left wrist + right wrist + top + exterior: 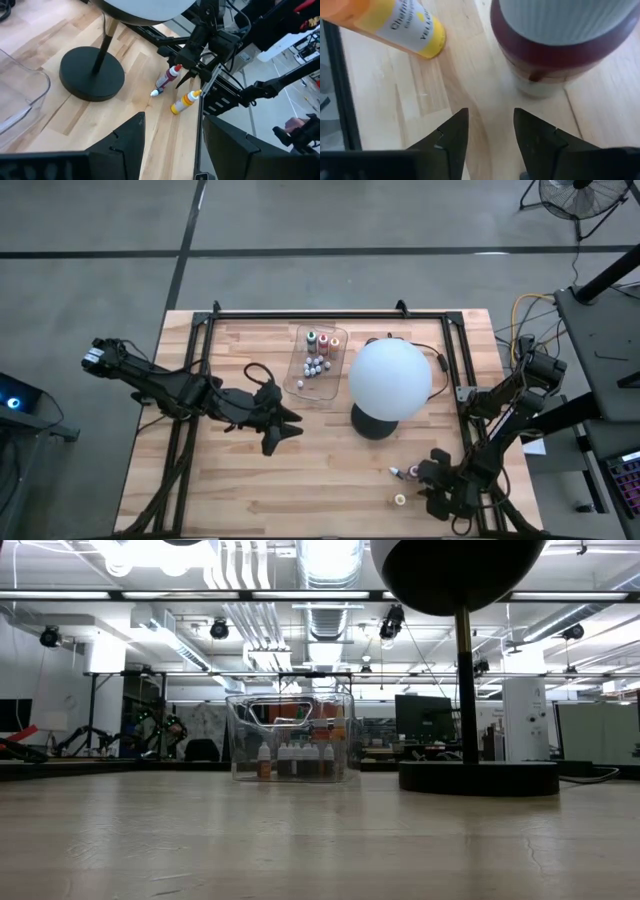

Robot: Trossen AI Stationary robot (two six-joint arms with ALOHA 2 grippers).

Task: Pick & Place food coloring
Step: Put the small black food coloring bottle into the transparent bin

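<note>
While the right end effector [428, 472] hovers parted and empty at the frame's lower right, a red bottle [168, 79] and yellow bottle [184, 101] stand beside it on the tabletop [320, 490]; the left end effector [284, 425], centre-left, stands open, empty.

The table [250, 470] is pale wood in jointed planks, smooth with a soft sheen. The tray [300, 375] is clear, glossy plastic. The globe [390, 378] looks matt white (its round base [92, 72] is matt black). The yellow bottle [395, 25] carries a smooth printed label; the red bottle [560, 45] has a ribbed white cap.
</note>
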